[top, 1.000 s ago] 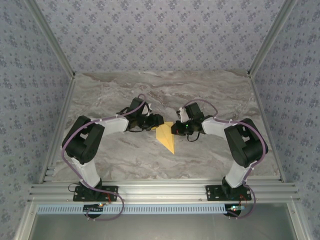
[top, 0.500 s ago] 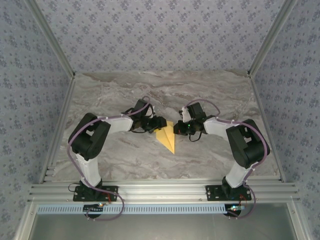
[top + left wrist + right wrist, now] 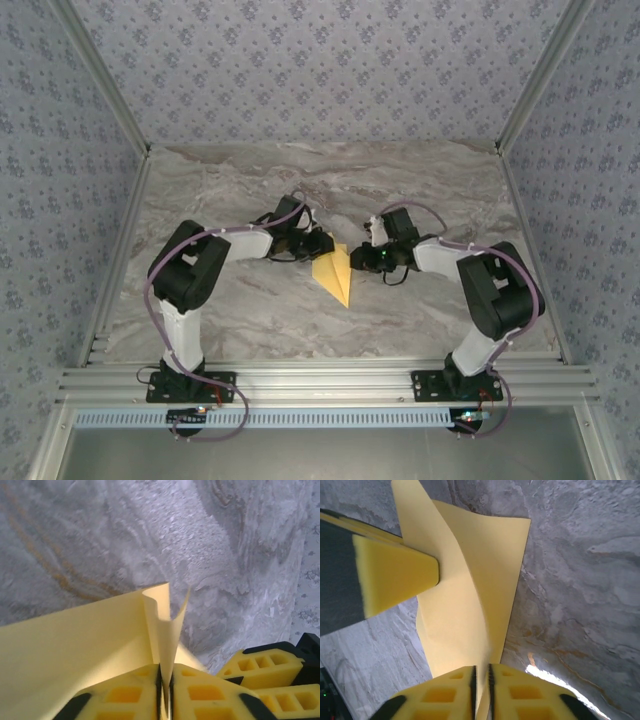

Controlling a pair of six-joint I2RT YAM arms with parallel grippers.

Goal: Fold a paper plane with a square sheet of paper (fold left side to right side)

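1. Overhead, in the top view, the paper plane is seen on the marble table, midway between the two arms, with its sharp tip turned toward the near edge. The left gripper is set at the left corner of the wide end, and the right gripper at the right edge. Both are in contact with the paper. How the jaws stand cannot be told from this height. Patterned walls enclose the table.

2. From the left wrist, the left gripper is shown with its yellow jaws pressed together on a raised flap of the paper plane. Above the jaws the flap stands upright and is curled into a narrow loop. The rest of the paper is spread to the left over the table. One finger of the right gripper is seen at the lower right, just beside the paper.

3. From the right wrist, the right gripper is shown with its jaws closed on an edge of the paper plane, and the thin slit between them is filled by paper. The paper is lifted and bowed away from the jaws in overlapping layers. The bent paper is touched at the left by the tip of a finger of the left gripper. The table lies beneath.
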